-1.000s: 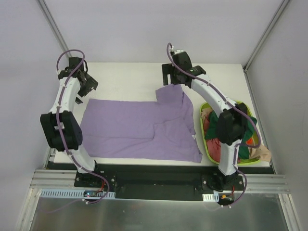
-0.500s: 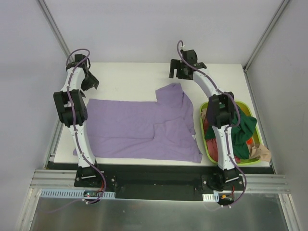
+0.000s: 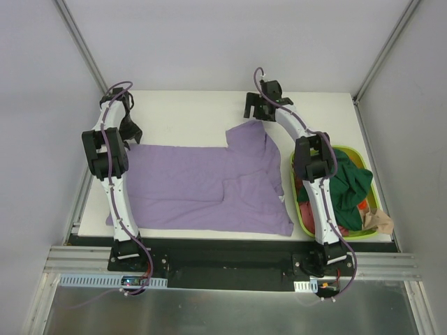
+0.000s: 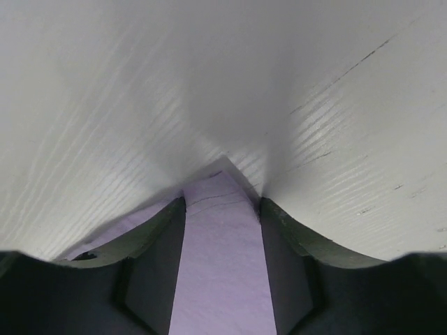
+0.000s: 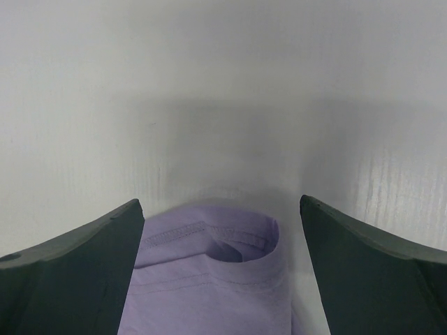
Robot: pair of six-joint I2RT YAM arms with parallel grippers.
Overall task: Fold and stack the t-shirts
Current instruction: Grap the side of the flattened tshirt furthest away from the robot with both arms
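Across the white table [image 3: 188,118] the lavender shirt [image 3: 188,185] lies spread flat. Its long axis runs left to right, parallel to the near edge where the arms are bolted. At its right side one part juts toward the far edge. To the right, just beside the shirt, the basket [image 3: 304,222] holds a green shirt [image 3: 346,185] heaped over other cloth.

Both arms reach over the shirt to its far edge, so from each hand the cloth lies back toward the bases.

The left gripper [image 3: 130,131] sits at the far-left corner. In its wrist view the fingers [image 4: 157,251] stand at a middling gap astride that corner [image 4: 222,230], low on the table. The cloth lies flat between them and no pinch shows.

The right gripper [image 3: 255,112] is at the tip of the jutting part. Its jaws are wide apart with nothing held, and a folded hem [image 5: 209,272] sits between them.

The left arm looks nearer to a hold, since its jaws are already closer together. My guess is a two-corner lift along the far edge, then a pull toward the bases to fold across the short axis. For that, the right hand probably needs to close its jaws on the hem.
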